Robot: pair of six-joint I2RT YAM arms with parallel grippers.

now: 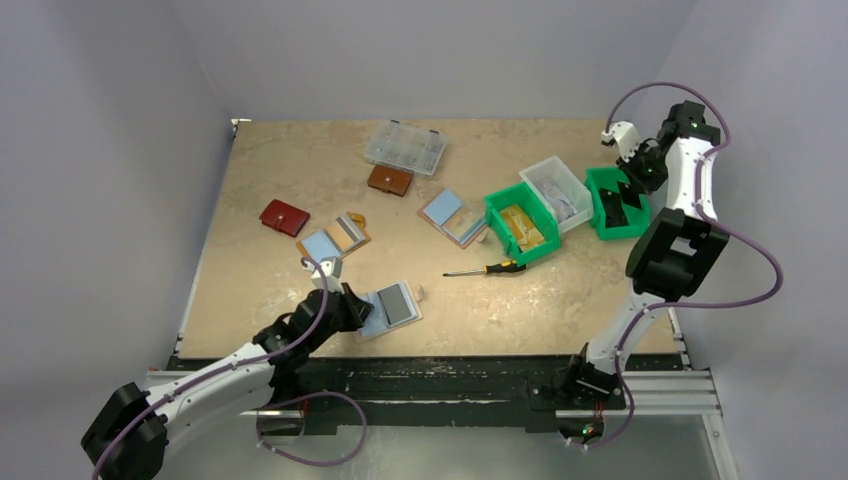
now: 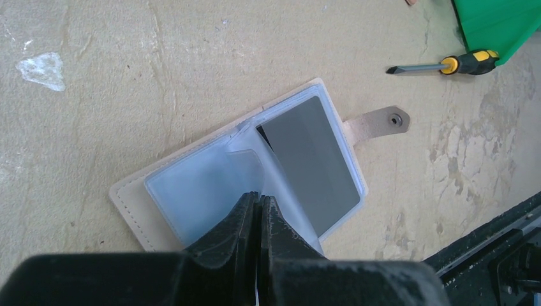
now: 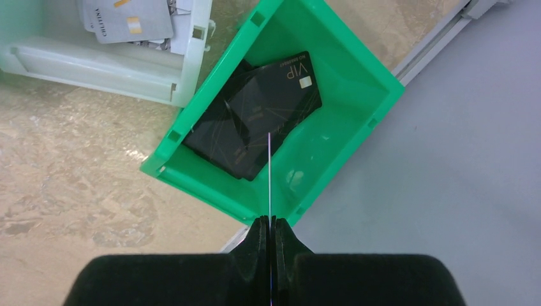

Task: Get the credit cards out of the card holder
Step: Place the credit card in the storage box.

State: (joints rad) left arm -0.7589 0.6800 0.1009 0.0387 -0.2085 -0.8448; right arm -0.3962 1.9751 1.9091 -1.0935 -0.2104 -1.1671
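Your left end effector (image 2: 258,203) is pinched tight, its tips down on the clear sleeve of the open card holder (image 2: 191,188). You cannot tell whether it grips the sleeve. The holder lies flat near the counter's (image 1: 270,160) near edge, left of centre, with a grey card (image 2: 309,159) in its right pocket. Your right end effector (image 3: 270,224) is clamped on a thin card (image 3: 270,172), seen edge-on, above the green bin (image 3: 357,70) by the counter's right edge, where black cards (image 3: 255,118) lie.
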